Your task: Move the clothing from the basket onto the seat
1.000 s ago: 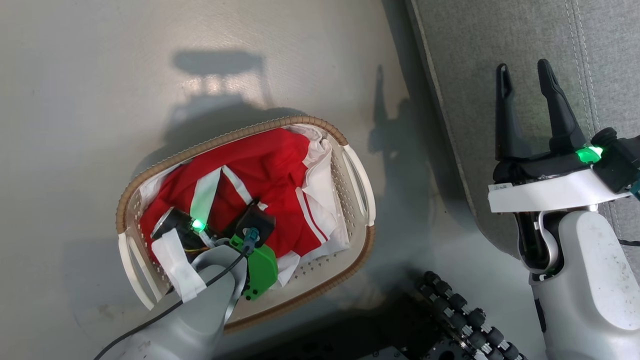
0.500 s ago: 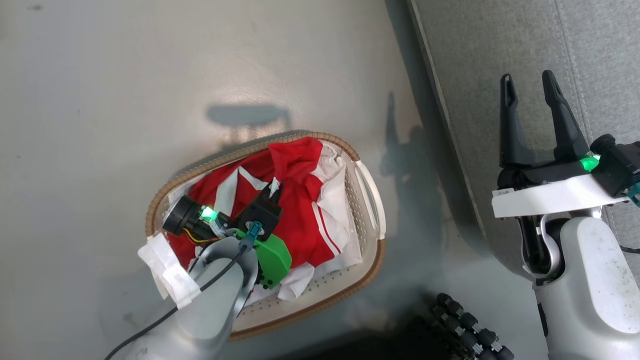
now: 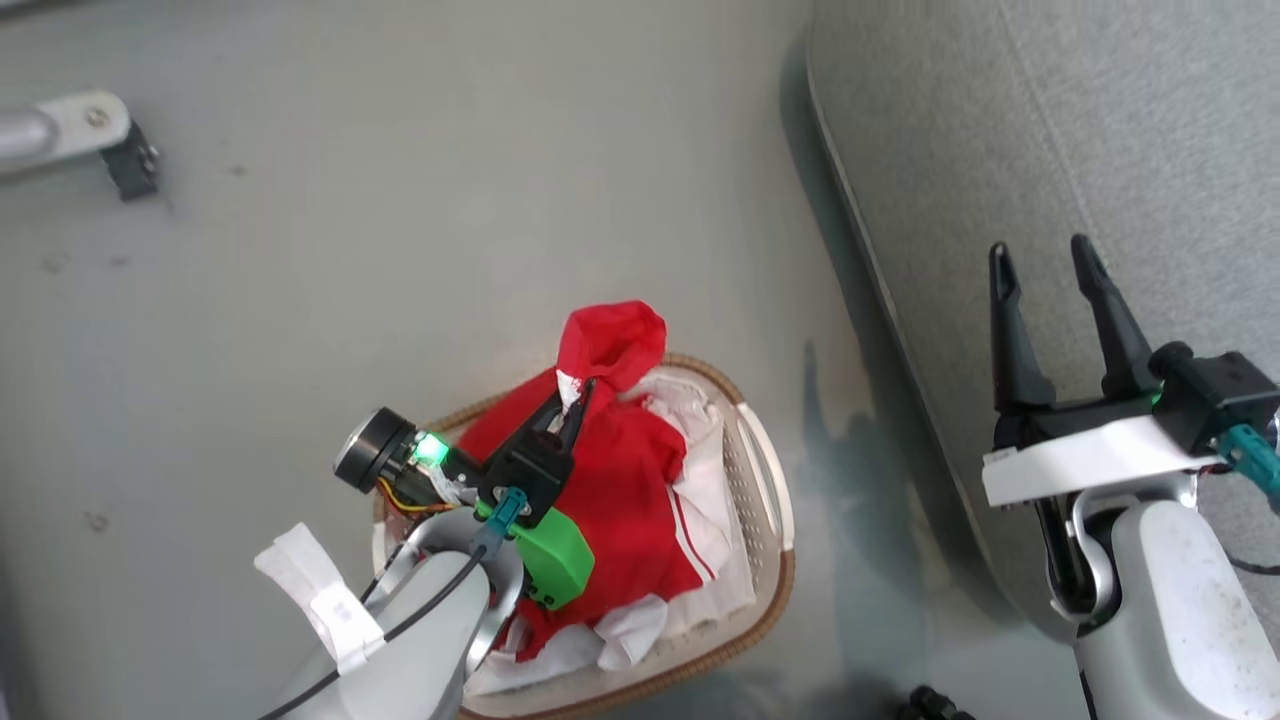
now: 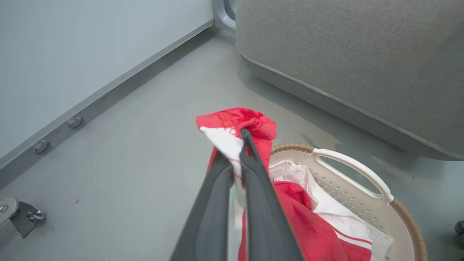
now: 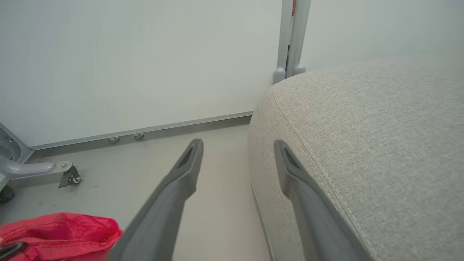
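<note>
Grey floor takes most of the head view, w/ a pale wall & skirting at upper left of the left wrist view. Basket sits low centre on the floor, near the seat but not touching it. Seat takes the right side of the frame. Clothing is heaped in the basket: red w/ white stripes, white fabric bunched along its right & lower edges.

Left gripper: fingers pinched tight on a red fold w/ white trim. That fold stands up above the basket rim at frame centre, and the rest of the piece hangs down into the heap. Right gripper: fingers spread wide, holding nothing, over the seat's edge at right.

Progress, as I judge it: early. A lift looks under way, i.e. grip made & fabric raised, but all clothing seen is in or over the basket. Left to do: pull the piece free, carry it right to the seat, let go, then repeat for whatever remains.

Counts: 1 basket, 1 seat, 2 grippers, 1 metal caster bracket at upper left. Garments: can't give an exact no. It looks like more than one, but the red & white are too tangled to tell pieces apart.
</note>
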You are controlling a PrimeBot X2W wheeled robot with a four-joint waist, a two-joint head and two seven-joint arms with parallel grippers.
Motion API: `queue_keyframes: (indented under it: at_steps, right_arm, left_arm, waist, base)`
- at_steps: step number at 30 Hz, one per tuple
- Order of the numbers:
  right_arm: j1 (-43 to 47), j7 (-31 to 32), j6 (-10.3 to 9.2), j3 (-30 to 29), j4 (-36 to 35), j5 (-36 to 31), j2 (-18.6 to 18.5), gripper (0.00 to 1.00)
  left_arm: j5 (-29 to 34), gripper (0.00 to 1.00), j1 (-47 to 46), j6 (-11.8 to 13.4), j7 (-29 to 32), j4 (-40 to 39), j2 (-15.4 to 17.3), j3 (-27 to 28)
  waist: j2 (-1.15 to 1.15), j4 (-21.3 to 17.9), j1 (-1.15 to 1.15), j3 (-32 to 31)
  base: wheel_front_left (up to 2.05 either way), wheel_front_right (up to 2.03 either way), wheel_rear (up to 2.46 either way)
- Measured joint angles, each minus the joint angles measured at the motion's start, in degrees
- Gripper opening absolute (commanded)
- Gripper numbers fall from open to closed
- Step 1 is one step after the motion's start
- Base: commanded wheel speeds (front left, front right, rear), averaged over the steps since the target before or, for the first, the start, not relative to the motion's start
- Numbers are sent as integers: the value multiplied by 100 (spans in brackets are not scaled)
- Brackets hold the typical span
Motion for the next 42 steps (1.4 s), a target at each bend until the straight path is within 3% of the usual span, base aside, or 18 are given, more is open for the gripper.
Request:
queue_keyframes:
  at_steps: [10, 21, 35, 42]
  right_arm:
    - [491, 0, 0, 18, 136, -194, 0, 100]
    - [783, 0, 0, 321, 214, -278, 0, 100]
    - [834, 0, 0, 677, 275, -263, 0, 100]
    - [606, 0, 0, 898, 303, -271, -1, 100]
  left_arm:
    - [79, 0, 24, -200, 1, -465, 179, -35]
    - [227, 0, -693, -433, 2, -617, 480, -156]
    - [270, 0, -2125, -572, 125, -555, 742, -315]
    - [163, 0, -2564, -579, 190, -437, 679, -356]
  waist:
    - [0, 174, 0, -1103]
    - [0, 338, 0, -2155]
    - [0, 431, 0, -2685]
    - [0, 424, 0, -2737]
  base:
    - [0, 0, 0]
    - [0, 0, 0]
    - [0, 0, 0]
    - [0, 0, 0]
